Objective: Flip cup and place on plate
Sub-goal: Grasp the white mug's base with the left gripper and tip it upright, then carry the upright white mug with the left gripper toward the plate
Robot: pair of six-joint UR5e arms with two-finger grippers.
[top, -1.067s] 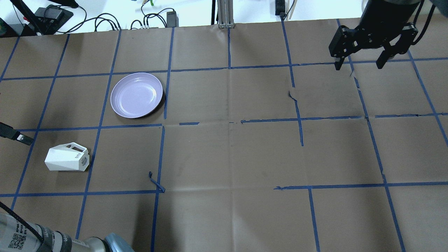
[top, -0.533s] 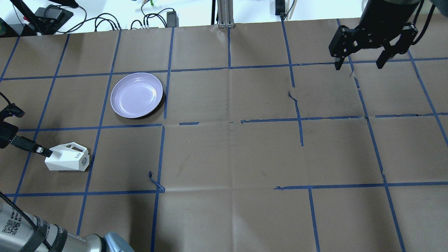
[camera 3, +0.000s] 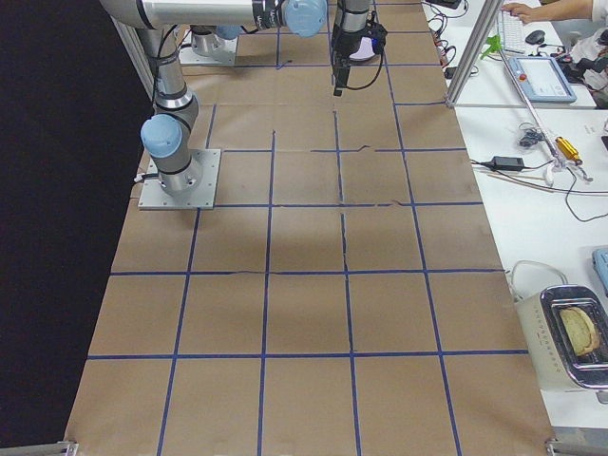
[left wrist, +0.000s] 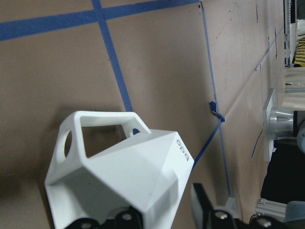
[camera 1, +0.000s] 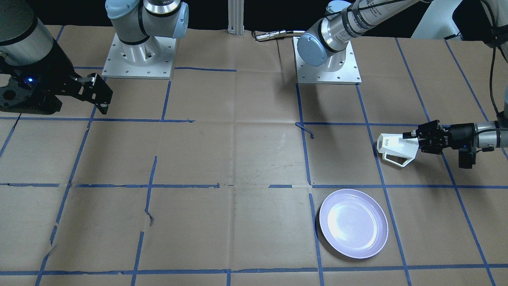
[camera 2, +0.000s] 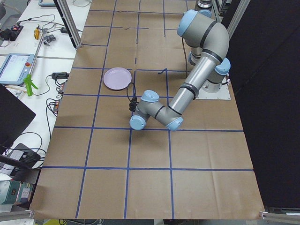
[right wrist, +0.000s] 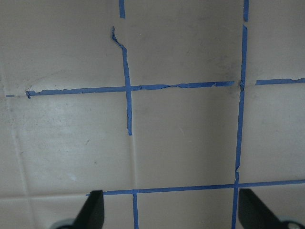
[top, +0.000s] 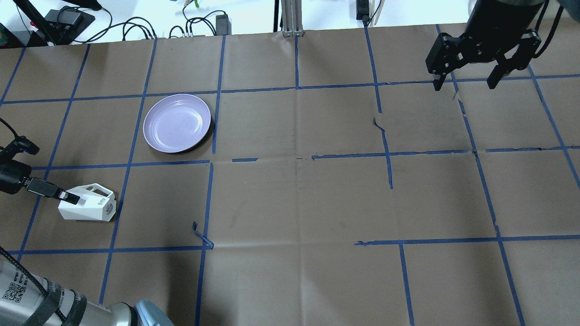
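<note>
The white faceted cup lies on its side at the table's left, base and dark print facing the table's middle, handle on the far side. It also shows in the front view and fills the left wrist view. My left gripper is closing and level with the table at the cup's mouth end. One finger shows beside the cup's wall; the other reaches into the cup's mouth. The lavender plate sits empty, beyond the cup. My right gripper is open and empty at the far right.
Brown paper with a blue tape grid covers the table. A curled scrap of tape sticks up to the right of the cup. Cables and power bricks lie past the far edge. The arm bases stand at the robot's side.
My left gripper has moved in from the left edge to the cup's mouth end. The cup, the plate and the right arm have not moved.
</note>
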